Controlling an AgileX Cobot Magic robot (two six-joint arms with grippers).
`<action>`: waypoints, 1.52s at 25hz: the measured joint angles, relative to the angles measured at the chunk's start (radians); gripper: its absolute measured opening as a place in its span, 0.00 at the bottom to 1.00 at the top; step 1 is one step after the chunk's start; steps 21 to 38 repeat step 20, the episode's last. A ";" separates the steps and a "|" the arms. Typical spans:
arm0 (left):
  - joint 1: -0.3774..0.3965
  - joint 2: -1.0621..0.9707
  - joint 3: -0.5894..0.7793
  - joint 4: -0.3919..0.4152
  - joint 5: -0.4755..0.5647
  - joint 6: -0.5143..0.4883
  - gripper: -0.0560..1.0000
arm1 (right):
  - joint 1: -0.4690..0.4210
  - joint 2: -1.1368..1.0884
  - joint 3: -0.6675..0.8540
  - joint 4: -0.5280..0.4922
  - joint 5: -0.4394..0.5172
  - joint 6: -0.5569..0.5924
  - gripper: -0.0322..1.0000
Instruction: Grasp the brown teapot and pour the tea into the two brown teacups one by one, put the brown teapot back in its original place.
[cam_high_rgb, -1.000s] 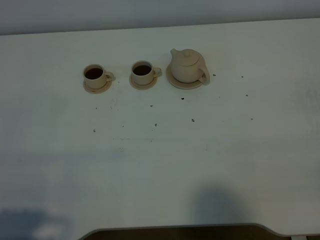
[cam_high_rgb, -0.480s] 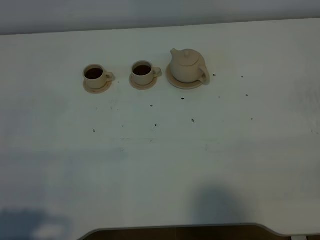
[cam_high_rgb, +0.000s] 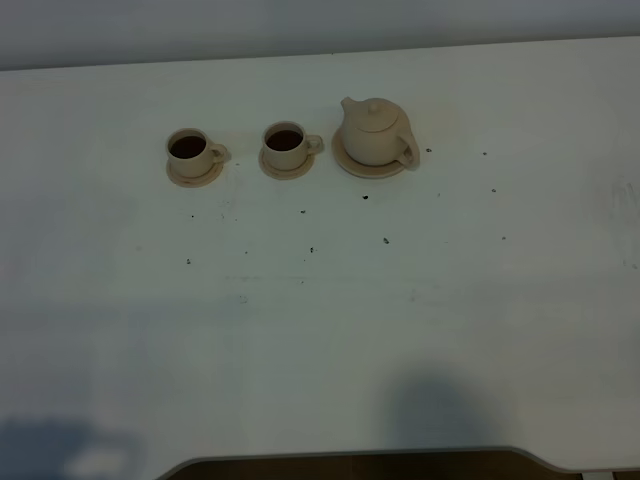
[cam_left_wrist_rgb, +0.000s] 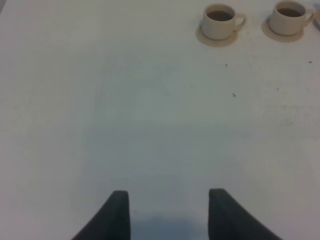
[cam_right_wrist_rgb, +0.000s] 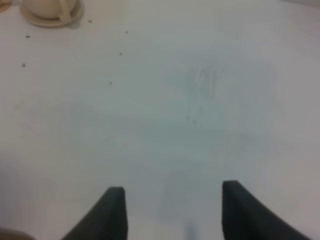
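At the far side of the worktop the teapot sits on its wide saucer, both cups dark with tea, so my right gripper and left gripper hang wide and empty, well apart from them.

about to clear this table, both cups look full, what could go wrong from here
Both teacups hold dark tea near the rim, so a bump could slop it onto the white table. The teapot sits close beside the nearer cup, so lifting it carelessly may clip that cup's handle.
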 joint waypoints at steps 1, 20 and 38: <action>0.000 0.000 0.000 0.000 0.000 0.000 0.40 | 0.000 0.000 0.000 0.000 0.000 0.000 0.47; 0.000 0.000 0.000 0.000 0.000 0.001 0.40 | 0.000 0.000 0.000 0.000 0.000 0.000 0.47; 0.000 0.000 0.000 0.000 0.000 0.001 0.40 | 0.000 0.000 0.000 0.000 0.000 0.000 0.47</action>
